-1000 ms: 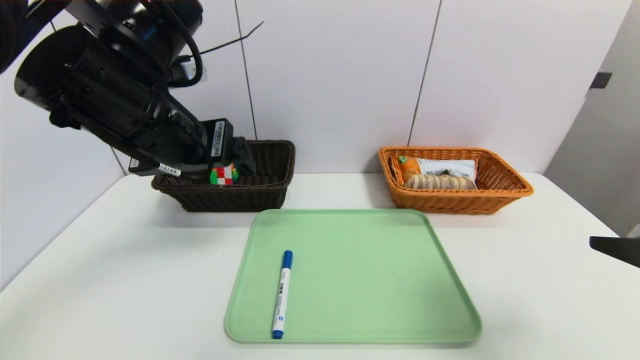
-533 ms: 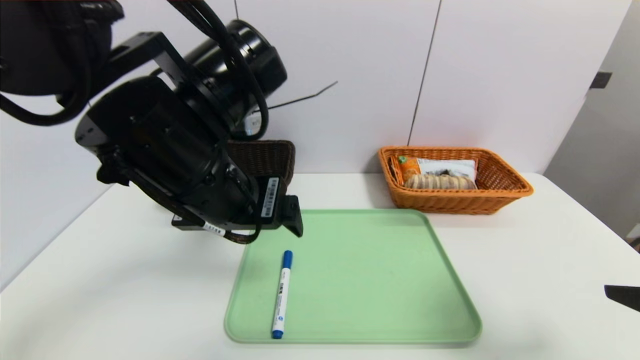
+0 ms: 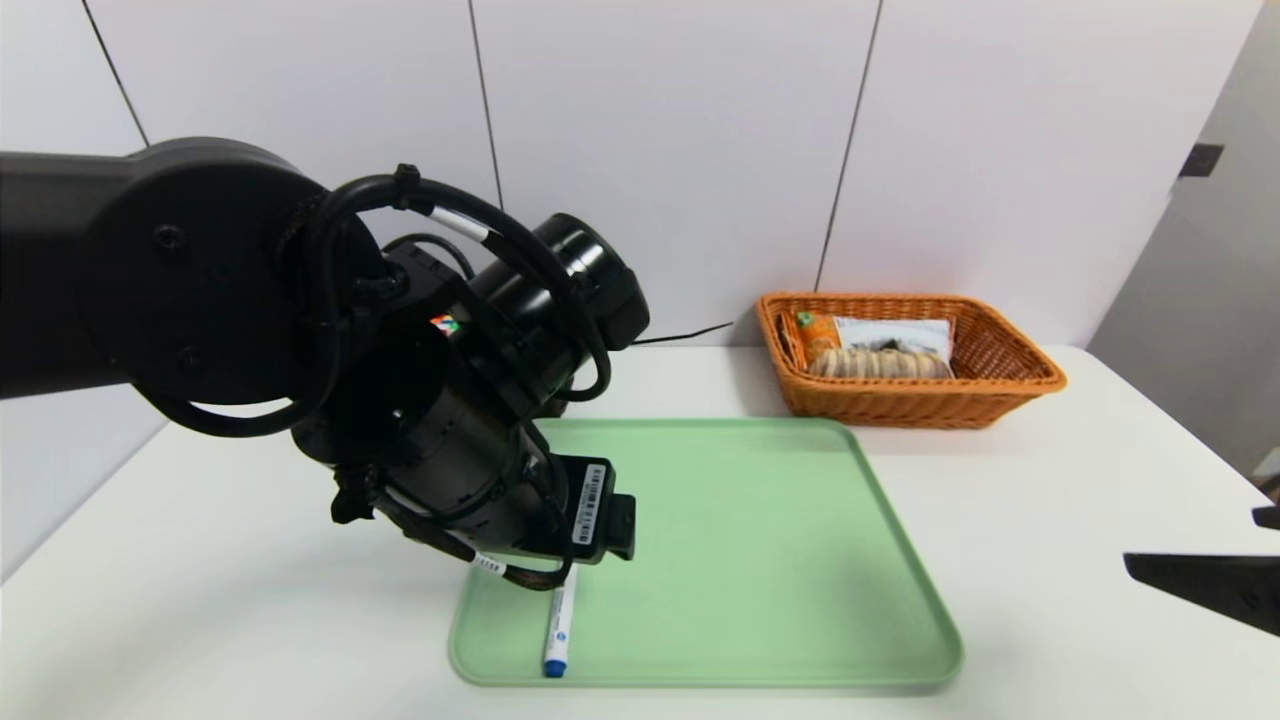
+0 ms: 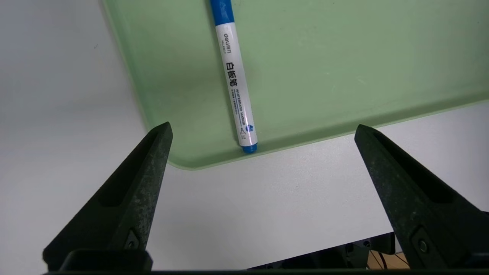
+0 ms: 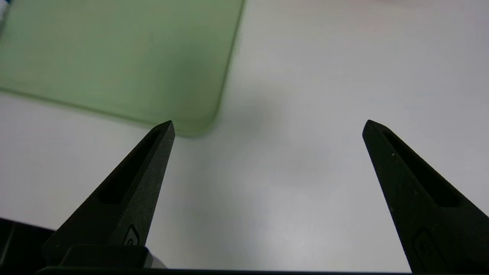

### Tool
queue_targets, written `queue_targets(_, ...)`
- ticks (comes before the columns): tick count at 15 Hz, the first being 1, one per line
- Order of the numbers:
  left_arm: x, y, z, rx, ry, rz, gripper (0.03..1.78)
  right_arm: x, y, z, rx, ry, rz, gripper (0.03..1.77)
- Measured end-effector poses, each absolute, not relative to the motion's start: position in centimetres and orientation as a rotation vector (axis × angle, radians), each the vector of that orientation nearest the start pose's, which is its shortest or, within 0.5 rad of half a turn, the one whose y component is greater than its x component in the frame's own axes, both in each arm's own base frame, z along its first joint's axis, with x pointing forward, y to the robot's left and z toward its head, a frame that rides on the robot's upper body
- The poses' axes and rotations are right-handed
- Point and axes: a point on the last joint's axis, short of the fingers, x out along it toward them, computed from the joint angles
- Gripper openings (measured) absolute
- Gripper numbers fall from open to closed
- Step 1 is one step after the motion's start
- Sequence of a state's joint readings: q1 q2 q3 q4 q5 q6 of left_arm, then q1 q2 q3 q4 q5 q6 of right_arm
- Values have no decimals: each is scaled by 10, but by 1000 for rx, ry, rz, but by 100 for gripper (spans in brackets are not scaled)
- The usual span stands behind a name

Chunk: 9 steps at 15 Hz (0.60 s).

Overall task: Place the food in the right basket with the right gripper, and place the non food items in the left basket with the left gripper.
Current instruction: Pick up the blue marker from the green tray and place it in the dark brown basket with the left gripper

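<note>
Carries left gripper above the near-left part of the green tray, fingers spread wide apart, with the marker showing beyond and between the tips, untouched. Lays that white marker flat on the tray, at about 9 o'clock from the tray's middle, blue cap toward 12, other blue end toward 6 and close to the near rim. Keeps right gripper over the white table off the tray's 3 o'clock side, fingers also wide apart. Farther out, at 1 o'clock, sets the orange-tan basket behind the tray, holding the orange-and-white snack bag with the striped bread roll in front of it. Toward 10 o'clock, shows only a scrap of the multicoloured cube past the left arm, mostly hidden by it
</note>
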<state>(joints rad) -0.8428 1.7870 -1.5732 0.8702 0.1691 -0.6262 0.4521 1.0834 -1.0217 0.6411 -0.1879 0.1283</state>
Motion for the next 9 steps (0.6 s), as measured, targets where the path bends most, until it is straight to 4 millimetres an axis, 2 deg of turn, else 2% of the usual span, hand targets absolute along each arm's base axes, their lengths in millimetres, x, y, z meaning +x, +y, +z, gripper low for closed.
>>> queue_targets(3,201,-220,235,-15,1100,-265,169,132,58,271,-44,556,247,170)
queue_targets(9,214,-232,204,30,1075,-223,169,139,61,262,-53,588,241,170)
